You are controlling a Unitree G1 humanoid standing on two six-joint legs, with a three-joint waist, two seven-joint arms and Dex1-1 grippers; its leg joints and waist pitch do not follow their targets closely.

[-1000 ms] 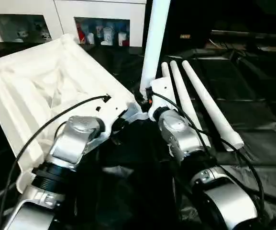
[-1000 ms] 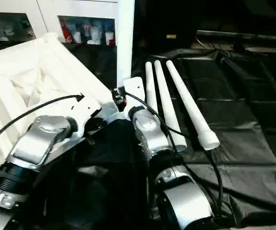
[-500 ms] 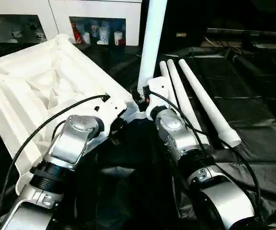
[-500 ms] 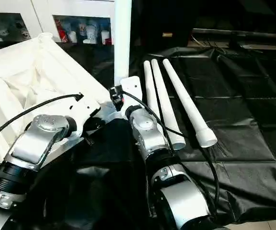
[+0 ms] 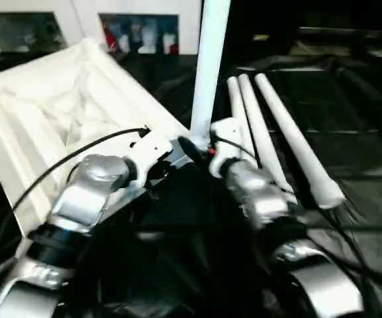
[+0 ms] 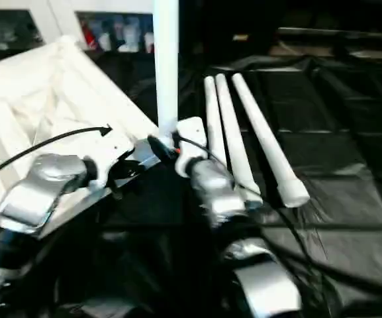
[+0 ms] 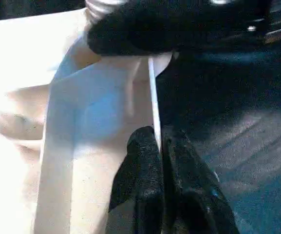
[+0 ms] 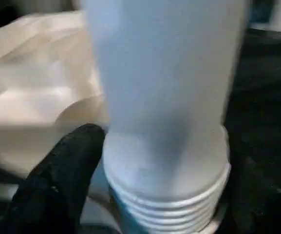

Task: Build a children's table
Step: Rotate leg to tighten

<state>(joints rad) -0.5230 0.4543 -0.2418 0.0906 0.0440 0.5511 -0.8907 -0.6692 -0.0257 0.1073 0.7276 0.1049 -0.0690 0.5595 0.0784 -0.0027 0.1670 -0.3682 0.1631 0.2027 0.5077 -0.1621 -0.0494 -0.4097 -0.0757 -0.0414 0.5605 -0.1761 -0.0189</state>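
Though sought, no legible writing.

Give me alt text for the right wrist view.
A thick round white plastic table leg stands upright, its ribbed threaded base at the corner of the white plastic tabletop. One black finger of the right pincer sits beside the threads, apart from them.
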